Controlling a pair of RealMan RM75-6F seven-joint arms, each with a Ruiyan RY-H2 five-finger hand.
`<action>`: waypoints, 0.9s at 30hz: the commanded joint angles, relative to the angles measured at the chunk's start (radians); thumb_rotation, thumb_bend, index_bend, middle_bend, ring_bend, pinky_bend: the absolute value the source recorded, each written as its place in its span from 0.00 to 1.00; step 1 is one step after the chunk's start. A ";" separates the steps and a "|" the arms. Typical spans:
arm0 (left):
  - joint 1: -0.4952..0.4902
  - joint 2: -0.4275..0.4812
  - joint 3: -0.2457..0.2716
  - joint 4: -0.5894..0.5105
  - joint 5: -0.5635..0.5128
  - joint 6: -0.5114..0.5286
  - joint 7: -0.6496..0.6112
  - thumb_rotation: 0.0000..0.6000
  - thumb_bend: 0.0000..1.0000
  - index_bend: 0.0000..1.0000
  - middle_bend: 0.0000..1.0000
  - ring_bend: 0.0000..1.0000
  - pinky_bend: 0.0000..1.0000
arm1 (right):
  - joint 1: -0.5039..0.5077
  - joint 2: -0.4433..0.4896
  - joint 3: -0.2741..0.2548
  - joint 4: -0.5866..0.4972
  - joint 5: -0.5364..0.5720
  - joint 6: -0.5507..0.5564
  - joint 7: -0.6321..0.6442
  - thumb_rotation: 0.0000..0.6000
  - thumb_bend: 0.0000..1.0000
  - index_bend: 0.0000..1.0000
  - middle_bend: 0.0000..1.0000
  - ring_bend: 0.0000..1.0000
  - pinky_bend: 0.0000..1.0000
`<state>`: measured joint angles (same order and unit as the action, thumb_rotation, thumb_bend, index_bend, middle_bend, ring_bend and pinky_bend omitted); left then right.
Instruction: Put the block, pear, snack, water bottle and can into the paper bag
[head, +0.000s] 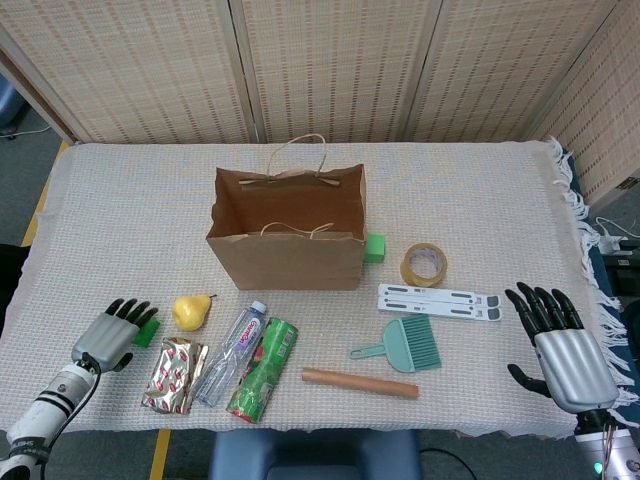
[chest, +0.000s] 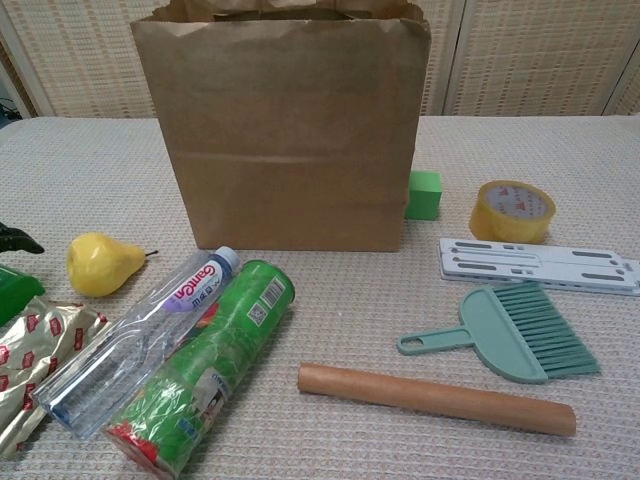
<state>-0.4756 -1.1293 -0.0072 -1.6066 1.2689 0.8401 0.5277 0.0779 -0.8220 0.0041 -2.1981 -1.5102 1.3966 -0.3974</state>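
Note:
The open paper bag (head: 288, 250) (chest: 290, 130) stands upright mid-table. In front of it lie the yellow pear (head: 192, 311) (chest: 103, 263), the foil snack pack (head: 173, 374) (chest: 40, 365), the water bottle (head: 231, 352) (chest: 140, 340) and the green can (head: 264, 368) (chest: 200, 375). A green block (head: 149, 329) (chest: 15, 290) sits left of the pear, partly covered by my left hand (head: 110, 335), whose fingers are spread over it and grip nothing. Only its dark fingertips (chest: 18, 240) show in the chest view. My right hand (head: 560, 345) hovers open at the table's right edge.
A green cube (head: 374, 247) (chest: 424, 194) stands at the bag's right side. To the right of it lie a tape roll (head: 424, 264), a white slotted rack (head: 440, 301), a teal hand brush (head: 405, 346) and a wooden rod (head: 360, 382).

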 joint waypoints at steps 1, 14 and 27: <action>-0.026 -0.019 0.002 0.008 -0.035 -0.026 0.034 1.00 0.35 0.00 0.00 0.00 0.08 | 0.000 0.003 -0.002 -0.003 -0.002 -0.002 0.005 1.00 0.10 0.00 0.00 0.00 0.00; -0.073 -0.092 0.023 0.090 -0.119 -0.036 0.094 1.00 0.36 0.00 0.00 0.00 0.14 | -0.004 0.017 -0.008 -0.003 -0.014 0.000 0.037 1.00 0.10 0.00 0.00 0.00 0.00; -0.077 -0.091 0.040 0.147 -0.120 -0.011 0.045 1.00 0.55 0.51 0.48 0.47 0.64 | -0.007 0.024 -0.010 -0.008 -0.019 0.005 0.050 1.00 0.10 0.00 0.00 0.00 0.00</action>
<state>-0.5534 -1.2223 0.0317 -1.4599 1.1493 0.8285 0.5753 0.0705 -0.7984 -0.0059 -2.2058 -1.5288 1.4016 -0.3471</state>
